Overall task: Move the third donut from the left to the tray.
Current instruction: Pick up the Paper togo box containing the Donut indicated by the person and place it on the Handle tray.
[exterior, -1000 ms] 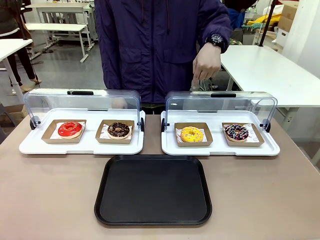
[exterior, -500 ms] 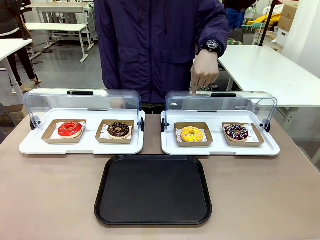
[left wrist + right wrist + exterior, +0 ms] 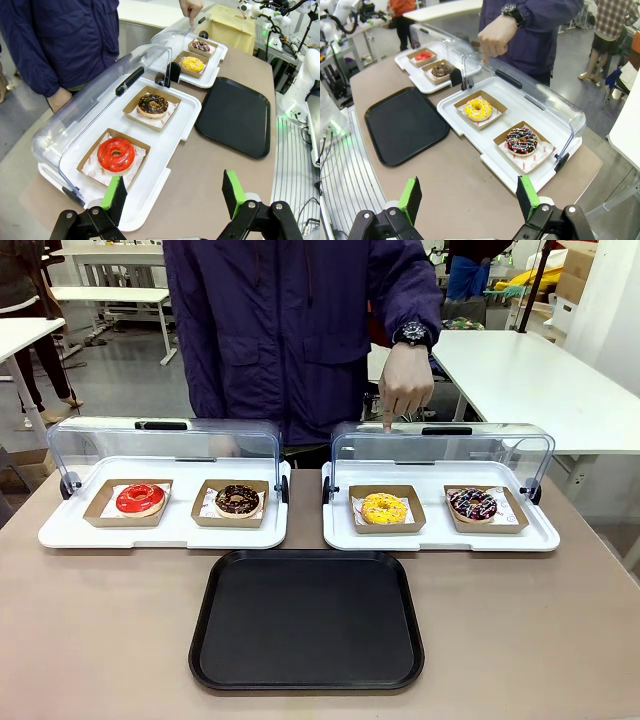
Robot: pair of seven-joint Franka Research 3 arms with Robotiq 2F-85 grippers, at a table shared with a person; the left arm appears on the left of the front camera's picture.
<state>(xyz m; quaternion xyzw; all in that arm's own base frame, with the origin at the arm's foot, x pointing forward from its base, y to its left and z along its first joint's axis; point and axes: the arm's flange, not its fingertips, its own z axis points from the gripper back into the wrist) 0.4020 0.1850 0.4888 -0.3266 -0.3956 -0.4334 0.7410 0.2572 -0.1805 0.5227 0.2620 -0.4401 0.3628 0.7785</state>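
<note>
The person's hand [image 3: 405, 390] has dropped to the right lid [image 3: 440, 445], finger pointing down above the yellow donut [image 3: 384, 508], right of centre: target marked. The tray [image 3: 305, 675] is bare; left claw [image 3: 174, 192] and right claw [image 3: 469, 196] gape apart, waiting.

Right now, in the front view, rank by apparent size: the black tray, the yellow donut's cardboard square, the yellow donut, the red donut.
1. black tray
2. cardboard square
3. yellow donut and red donut: they look alike, so no ranking.
</note>
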